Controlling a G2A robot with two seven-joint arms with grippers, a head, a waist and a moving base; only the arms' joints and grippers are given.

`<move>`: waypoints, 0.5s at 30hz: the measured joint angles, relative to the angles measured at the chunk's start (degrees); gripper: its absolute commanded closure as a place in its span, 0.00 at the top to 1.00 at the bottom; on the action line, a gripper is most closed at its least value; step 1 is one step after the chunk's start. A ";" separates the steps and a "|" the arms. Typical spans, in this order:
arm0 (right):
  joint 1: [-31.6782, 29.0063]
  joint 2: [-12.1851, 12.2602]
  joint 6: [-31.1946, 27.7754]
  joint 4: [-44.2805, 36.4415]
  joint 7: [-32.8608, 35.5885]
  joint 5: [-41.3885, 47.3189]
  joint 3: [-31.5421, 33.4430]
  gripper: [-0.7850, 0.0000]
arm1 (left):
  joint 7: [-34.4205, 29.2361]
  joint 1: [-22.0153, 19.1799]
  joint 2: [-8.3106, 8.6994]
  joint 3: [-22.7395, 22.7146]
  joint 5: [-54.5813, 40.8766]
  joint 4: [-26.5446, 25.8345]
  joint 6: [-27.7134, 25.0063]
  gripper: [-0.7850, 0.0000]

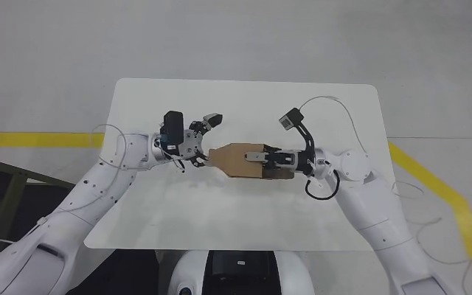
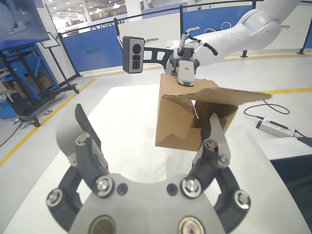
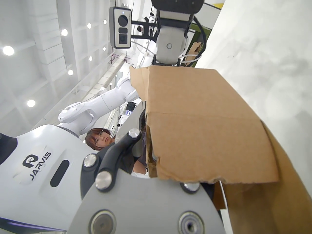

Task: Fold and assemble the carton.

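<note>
Table (image 1: 332, 210), white, stood among blue barriers (image 2: 92, 49); at its middle I saw the cardboard carton (image 1: 234, 159), my right gripper (image 1: 259, 156) clamped on one end, left gripper (image 1: 205, 141) spread wide at its open end.

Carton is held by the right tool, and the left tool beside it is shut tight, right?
Not quite: the left tool is open wide, not shut, as the left wrist view shows. The right tool does hold the carton.

Counted: one carton (image 1: 236, 161), one table (image 1: 332, 110), two grippers: left gripper (image 1: 206, 140), right gripper (image 1: 254, 156). One power brick (image 2: 275, 127) noted on floor beside table.
</note>
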 measured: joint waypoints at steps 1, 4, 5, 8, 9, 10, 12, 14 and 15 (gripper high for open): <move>-0.05 0.06 -0.03 0.12 -0.29 0.10 0.38 0.00 | 0.14 0.25 0.09 -0.30 -0.04 0.00 0.14 1.00; -0.38 0.28 -0.10 0.21 -1.04 0.31 1.57 0.00 | 0.81 1.14 0.45 -1.52 -0.30 -0.12 0.81 1.00; -0.51 0.33 -0.09 0.12 -1.19 0.32 1.84 0.00 | 0.93 1.42 0.57 -1.88 -0.40 -0.26 0.93 1.00; -0.93 0.46 0.12 -0.29 -1.60 0.33 2.38 0.00 | 0.84 2.30 0.93 -2.78 -0.33 -1.15 0.84 1.00; -1.03 0.48 0.26 -0.44 -1.67 0.32 2.46 0.00 | 0.65 2.62 1.05 -3.00 -0.11 -1.62 0.65 1.00; -1.07 0.49 0.38 -0.52 -1.75 0.27 2.48 0.00 | 0.54 2.82 1.11 -3.15 0.06 -1.93 0.54 1.00; -1.11 0.48 0.58 -0.65 -1.95 0.23 2.40 0.00 | 0.48 3.14 1.20 -3.55 0.37 -2.29 0.51 1.00; -1.13 0.44 0.66 -0.70 -2.08 0.30 2.25 0.00 | 0.53 3.34 1.20 -3.85 0.57 -2.40 0.59 1.00; -1.13 0.41 0.71 -0.75 -2.15 0.38 2.13 0.00 | 0.53 3.45 1.19 -4.00 0.66 -2.49 0.57 1.00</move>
